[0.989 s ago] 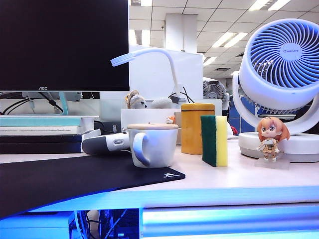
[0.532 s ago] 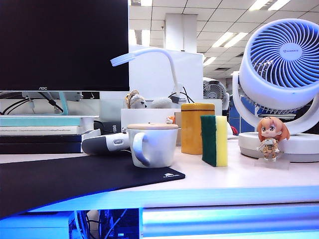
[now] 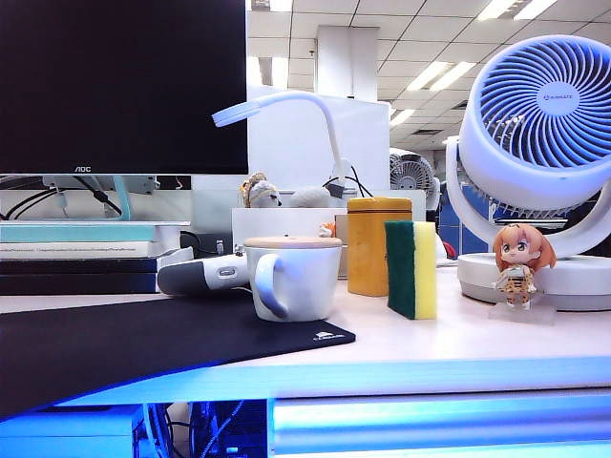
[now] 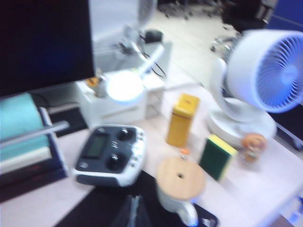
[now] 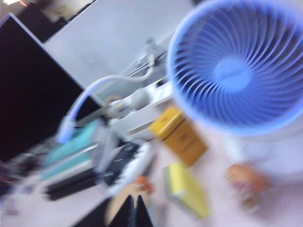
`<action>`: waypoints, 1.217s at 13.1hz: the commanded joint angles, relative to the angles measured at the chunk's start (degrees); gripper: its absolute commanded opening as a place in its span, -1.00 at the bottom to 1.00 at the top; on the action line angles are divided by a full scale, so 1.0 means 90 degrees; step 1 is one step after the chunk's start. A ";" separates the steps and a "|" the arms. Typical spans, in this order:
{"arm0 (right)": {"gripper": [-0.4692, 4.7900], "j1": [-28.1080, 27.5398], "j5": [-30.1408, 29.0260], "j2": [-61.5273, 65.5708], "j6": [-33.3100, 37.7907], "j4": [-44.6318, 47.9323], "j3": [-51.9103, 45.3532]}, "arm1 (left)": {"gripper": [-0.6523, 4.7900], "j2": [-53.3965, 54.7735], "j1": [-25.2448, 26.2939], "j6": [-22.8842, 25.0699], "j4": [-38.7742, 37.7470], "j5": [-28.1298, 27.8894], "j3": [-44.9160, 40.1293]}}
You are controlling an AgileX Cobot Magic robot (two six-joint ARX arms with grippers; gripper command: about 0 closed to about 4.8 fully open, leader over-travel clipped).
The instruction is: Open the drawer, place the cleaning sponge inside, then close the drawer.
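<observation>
A: An open-plan office under ceiling light panels; we look across a smooth white desktop whose front edge glows blue. Below it sits the drawer, a flat, handleless white front, pushed shut.

B: On the desk we see the cleaning sponge standing on edge: a rectangular block, porous yellow foam backed by a coarse dark green layer. It stands just beside a yellow tin canister with its lid on.

A: Left of those, a glossy white mug capped by a round wooden lid rests at the edge of a matte black mat. We cannot see inside mug or tin.

B: A round white fan with a ribbed grille fills the right side, a small orange-haired figurine in front of its base. A black monitor stands left, over stacked books.

A: From the blurred wrist views, the left gripper is held high, well back from the mug, dark fingers pressed together; the right gripper hangs above the desk, tips likewise together, holding nothing.
</observation>
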 commanded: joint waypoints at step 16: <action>-0.84 -0.2244 -0.1450 0.0374 0.2633 0.0896 -0.3276 | -0.78 0.0056 -0.1207 0.0143 0.0056 -0.0168 0.0024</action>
